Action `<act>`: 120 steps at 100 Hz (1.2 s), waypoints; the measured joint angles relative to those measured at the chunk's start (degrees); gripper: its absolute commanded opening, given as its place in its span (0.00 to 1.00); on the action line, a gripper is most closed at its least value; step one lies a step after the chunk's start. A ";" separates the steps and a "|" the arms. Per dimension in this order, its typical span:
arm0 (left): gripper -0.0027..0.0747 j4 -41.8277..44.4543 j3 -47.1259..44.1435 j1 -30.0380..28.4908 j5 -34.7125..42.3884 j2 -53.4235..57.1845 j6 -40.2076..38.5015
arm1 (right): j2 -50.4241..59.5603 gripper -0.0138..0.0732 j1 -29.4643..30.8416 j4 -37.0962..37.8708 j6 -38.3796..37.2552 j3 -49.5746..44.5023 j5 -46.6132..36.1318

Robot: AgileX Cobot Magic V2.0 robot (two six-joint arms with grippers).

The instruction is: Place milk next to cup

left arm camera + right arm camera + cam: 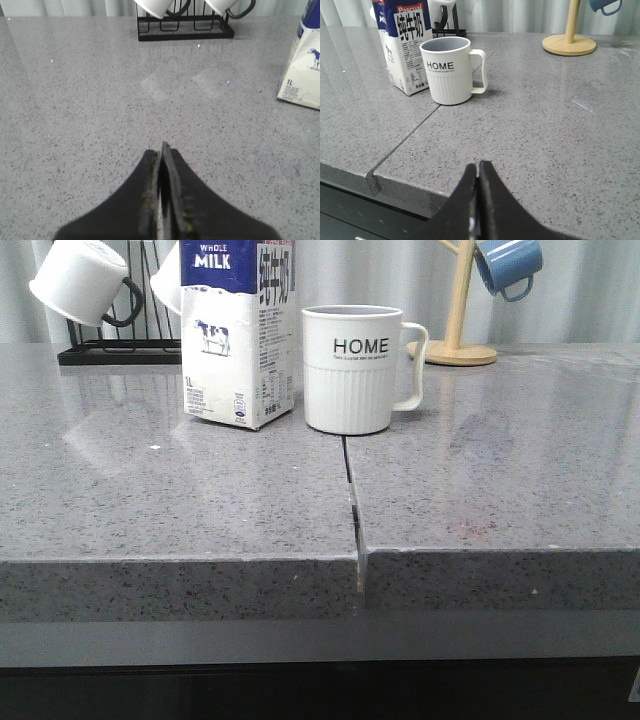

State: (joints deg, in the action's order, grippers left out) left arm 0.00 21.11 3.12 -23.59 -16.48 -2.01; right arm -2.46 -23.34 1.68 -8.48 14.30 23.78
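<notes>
Ahead of my right pincer, black like my left pincer, stands the white milk with a blue top band and a black-and-white cow. Beside it, the white cup bears black "HOME" lettering over vertical ribs. The table is speckled grey.

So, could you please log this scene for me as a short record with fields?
milk: carton upright on the counter, to the left of the cup in the front view
cup: white HOME mug upright, handle pointing away from the milk
gap: narrow; touching or not cannot be told
left gripper: shut, empty, over bare counter
right gripper: shut, empty, near the counter's front edge
background: black rack with white mugs, wooden stand with blue mug
</notes>
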 measured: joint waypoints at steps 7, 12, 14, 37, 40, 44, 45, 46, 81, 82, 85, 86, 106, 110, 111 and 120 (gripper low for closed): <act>0.01 0.00 -1.80 0.00 3.04 1.07 0.00 | 0.00 0.08 0.00 0.00 0.00 0.00 0.00; 0.01 0.64 -3.32 0.00 5.46 1.94 0.00 | 0.00 0.08 0.00 0.00 0.00 0.00 0.00; 0.01 0.90 -4.02 0.00 6.49 2.34 0.00 | 0.00 0.08 0.00 0.00 0.00 0.00 0.00; 0.01 1.97 -12.59 0.00 15.49 6.38 0.00 | 0.00 0.08 0.00 0.00 0.00 0.00 0.00; 0.01 1.97 -13.83 0.00 16.93 7.05 0.00 | 0.00 0.08 0.00 0.00 0.00 0.00 0.00; 0.01 1.97 -15.73 0.00 18.87 7.88 0.00 | 0.00 0.08 0.00 0.00 0.00 0.00 0.00; 0.01 1.97 -16.35 0.00 19.36 8.28 0.00 | 0.00 0.08 0.00 0.00 0.00 0.00 0.00; 0.01 1.97 -16.65 0.00 19.59 8.49 0.00 | 0.00 0.08 0.00 0.00 0.00 0.00 0.00; 0.01 1.97 -21.21 0.00 16.91 16.79 0.00 | 0.06 0.08 0.00 -0.11 0.00 0.00 -0.01; 0.01 1.97 -21.21 0.00 16.83 16.79 0.00 | 0.06 0.08 0.00 -0.11 0.00 0.00 -0.01; 0.01 1.99 -21.21 0.00 16.60 16.79 0.00 | 0.06 0.08 0.00 -0.11 0.00 0.00 -0.01; 0.01 1.99 -21.21 0.00 16.60 16.79 0.00 | 0.06 0.08 0.00 -0.11 0.00 0.00 -0.01; 0.01 2.12 -21.21 0.00 16.48 16.79 0.00 | 0.06 0.08 0.00 -0.11 0.00 0.00 -0.01; 0.01 2.12 -21.21 0.00 16.48 16.79 0.00 | 0.06 0.08 0.00 -0.11 0.00 0.00 -0.01; 0.01 2.12 -21.21 0.00 16.48 16.79 0.00 | 0.06 0.08 0.00 -0.11 0.00 0.00 -0.01; 0.01 2.12 -21.21 0.00 16.48 16.79 0.00 | 0.06 0.08 0.00 -0.11 0.00 0.00 -0.01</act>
State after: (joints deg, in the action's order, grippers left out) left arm 2.12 -0.10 3.12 -7.11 0.31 -2.01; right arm -2.39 -23.34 1.57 -8.48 14.30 23.76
